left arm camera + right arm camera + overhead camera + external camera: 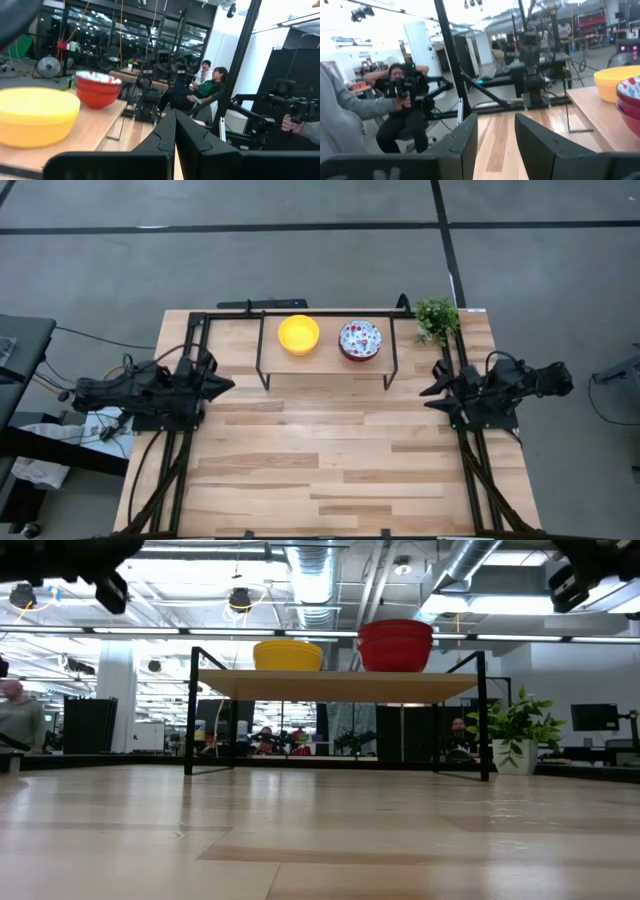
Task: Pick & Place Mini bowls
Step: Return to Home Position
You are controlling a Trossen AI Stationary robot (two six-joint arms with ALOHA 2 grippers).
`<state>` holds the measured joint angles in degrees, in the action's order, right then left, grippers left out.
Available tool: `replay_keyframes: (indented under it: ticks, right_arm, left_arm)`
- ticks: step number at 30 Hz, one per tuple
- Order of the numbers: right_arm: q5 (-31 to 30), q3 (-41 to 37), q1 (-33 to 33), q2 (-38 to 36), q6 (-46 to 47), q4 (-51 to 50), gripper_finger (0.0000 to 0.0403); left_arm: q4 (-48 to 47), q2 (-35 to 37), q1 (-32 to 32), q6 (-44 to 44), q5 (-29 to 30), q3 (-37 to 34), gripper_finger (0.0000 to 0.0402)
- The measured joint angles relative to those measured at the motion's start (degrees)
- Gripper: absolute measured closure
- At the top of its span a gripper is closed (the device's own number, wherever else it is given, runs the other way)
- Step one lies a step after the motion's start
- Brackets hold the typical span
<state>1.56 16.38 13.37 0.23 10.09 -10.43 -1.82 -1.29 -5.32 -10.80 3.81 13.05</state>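
Note:
A stack of yellow mini bowls (pixel 298 333) and a stack of red, flower-patterned mini bowls (pixel 360 340) rest on their bases on a raised wooden shelf (pixel 325 356) at the table's far middle. In the low view the yellow stack (pixel 288 655) and red stack (pixel 395 645) stand side by side on it. My left gripper (pixel 228 386) waits shut at the table's left edge, holding nothing; its wrist view shows both stacks (pixel 35 117) (pixel 97 90). My right gripper (pixel 428 397) waits open at the right edge, also empty (pixel 495 135).
A small green plant (pixel 437 316) stands at the table's far right corner, beside the shelf's black frame (pixel 392 365). Bare wooden tabletop (pixel 330 460) lies between the arms and toward the near edge. People sit in the room beyond the table.

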Motion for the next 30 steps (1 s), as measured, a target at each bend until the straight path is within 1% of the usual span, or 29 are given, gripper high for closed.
replay_keyframes:
  ticks: [3, 7, 11, 19, 22, 28, 30]
  right_arm:
    - [0.0, -2.6, 0.0, 0.0, 0.0, 4.0, 0.0282]
    - [-0.2, -4.6, 0.0, 0.0, 2.5, 4.6, 0.0282]
    - [-0.2, -6.7, 0.0, 0.0, 2.1, 7.6, 0.0282]
    - [-0.3, -8.8, 0.0, 0.0, 1.9, 9.5, 0.0282]
    - [-0.5, -10.8, 0.0, 0.0, 1.9, 10.6, 0.0282]
    - [-0.5, -15.3, 0.0, 0.0, 1.8, 17.2, 0.0282]
    - [-1.3, -15.9, 0.0, 0.0, 1.4, 18.0, 0.0282]
  left_arm:
    - [1.5, 0.8, 0.0, -0.2, 0.0, -2.7, 0.0395]
    - [5.2, 1.3, 0.0, -0.3, 0.0, -5.5, 0.0395]
    - [7.3, 1.3, 0.0, -0.7, 0.0, -7.5, 0.0395]
    - [7.8, 1.3, 0.0, 0.3, 0.0, -8.0, 0.0395]
    - [7.7, 1.3, 0.0, 0.4, 0.0, -8.0, 0.0395]
    - [7.7, 1.3, 0.0, 1.6, 0.0, -8.0, 0.0395]
    - [7.7, 1.3, 0.0, 1.6, 0.0, -8.0, 0.0395]
